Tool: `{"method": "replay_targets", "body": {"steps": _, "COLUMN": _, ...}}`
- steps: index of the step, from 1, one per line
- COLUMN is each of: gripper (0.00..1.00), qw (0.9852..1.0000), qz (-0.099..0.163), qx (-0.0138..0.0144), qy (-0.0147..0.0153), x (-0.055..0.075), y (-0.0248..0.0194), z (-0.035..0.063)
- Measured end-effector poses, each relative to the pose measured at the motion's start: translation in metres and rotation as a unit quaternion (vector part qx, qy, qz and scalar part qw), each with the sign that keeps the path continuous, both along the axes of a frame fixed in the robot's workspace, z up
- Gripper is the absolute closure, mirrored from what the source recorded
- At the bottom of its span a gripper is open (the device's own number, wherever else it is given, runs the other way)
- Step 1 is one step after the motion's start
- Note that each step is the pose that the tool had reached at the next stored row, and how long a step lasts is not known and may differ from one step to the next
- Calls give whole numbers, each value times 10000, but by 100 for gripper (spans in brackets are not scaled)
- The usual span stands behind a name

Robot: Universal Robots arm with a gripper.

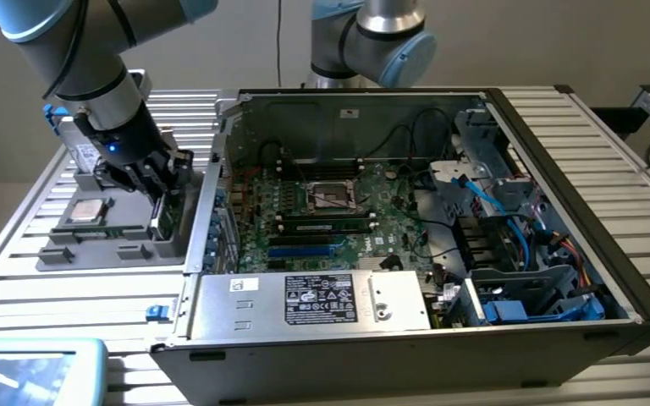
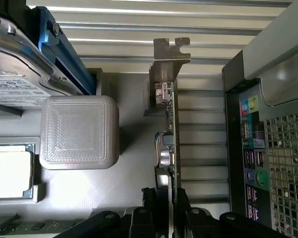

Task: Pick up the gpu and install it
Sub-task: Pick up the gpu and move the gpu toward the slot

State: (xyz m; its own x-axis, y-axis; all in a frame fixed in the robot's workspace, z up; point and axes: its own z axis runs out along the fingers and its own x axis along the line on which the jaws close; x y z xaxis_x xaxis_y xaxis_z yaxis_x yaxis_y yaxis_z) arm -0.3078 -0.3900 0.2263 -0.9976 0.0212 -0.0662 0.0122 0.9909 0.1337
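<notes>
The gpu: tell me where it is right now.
The gpu stands on edge in the grey tray on the exterior view's left, right under the gripper, between the CPU chip and the computer case.

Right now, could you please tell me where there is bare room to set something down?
Bare slats of the table lie on the grey tray's near side and beside the computer case at the exterior view's right. Crowded: between tray and case, where the gripper stands at the gpu.
</notes>
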Motion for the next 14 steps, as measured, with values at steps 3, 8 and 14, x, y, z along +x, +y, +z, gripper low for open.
{"method": "replay_targets", "body": {"steps": 3, "gripper": 72, "qw": 10000, "qz": 0, "qx": 1, "qy": -1, "x": 0, "y": 0, "z": 3}}
{"method": "replay_targets", "body": {"steps": 8, "gripper": 72, "qw": 10000, "qz": 0, "qx": 1, "qy": -1, "x": -6, "y": -1, "z": 214}}
{"method": "replay_targets", "body": {"steps": 14, "gripper": 72, "qw": 10000, "qz": 1, "qx": 0, "qy": 1, "x": -21, "y": -5, "z": 490}}
